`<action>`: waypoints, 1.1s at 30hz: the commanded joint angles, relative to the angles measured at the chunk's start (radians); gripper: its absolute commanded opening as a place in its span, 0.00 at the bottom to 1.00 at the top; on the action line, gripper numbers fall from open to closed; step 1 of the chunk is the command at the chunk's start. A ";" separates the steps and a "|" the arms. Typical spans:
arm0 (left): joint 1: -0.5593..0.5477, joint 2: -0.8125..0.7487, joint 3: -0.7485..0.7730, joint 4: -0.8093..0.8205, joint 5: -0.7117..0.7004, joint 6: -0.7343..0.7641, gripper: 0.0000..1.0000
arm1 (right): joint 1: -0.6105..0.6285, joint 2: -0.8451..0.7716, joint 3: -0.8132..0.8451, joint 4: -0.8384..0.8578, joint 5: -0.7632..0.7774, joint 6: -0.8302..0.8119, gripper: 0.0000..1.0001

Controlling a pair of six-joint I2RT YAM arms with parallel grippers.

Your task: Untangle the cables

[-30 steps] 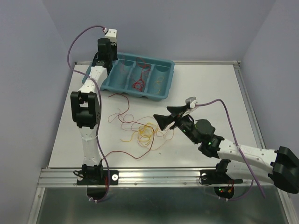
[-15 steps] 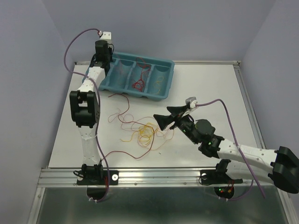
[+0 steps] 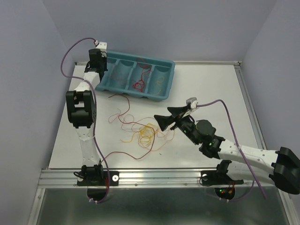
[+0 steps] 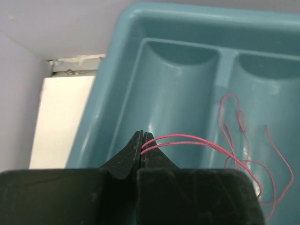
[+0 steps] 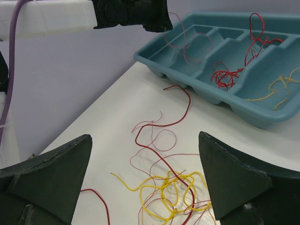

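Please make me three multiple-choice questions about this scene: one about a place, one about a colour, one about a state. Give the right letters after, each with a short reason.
1. Where is the pink wire that the left hand pinches?
A. Over the teal tray.
B. Beside the right arm's base.
C. Under the tray.

2. What colour are the loops in the middle of the tangle on the table?
A. Blue.
B. Yellow.
C. Green.

3. How does the right hand stand?
A. Shut on a wire.
B. Shut on the tray's rim.
C. Open, holding nothing.

Answers:
1 A, the left wrist view shows the wire running from the shut hand across the tray's compartments.
2 B, the right wrist view shows them yellow.
3 C, its fingers stand wide apart above the tangle.
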 commanded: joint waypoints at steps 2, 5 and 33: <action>-0.024 -0.085 -0.020 0.061 0.100 0.065 0.00 | 0.003 0.002 -0.024 0.042 0.010 0.005 1.00; -0.062 -0.085 -0.028 0.055 0.066 0.097 0.00 | 0.001 0.002 -0.025 0.042 0.010 0.004 1.00; -0.141 0.290 0.431 -0.403 0.008 -0.024 0.13 | 0.003 -0.026 -0.033 0.033 0.004 0.014 1.00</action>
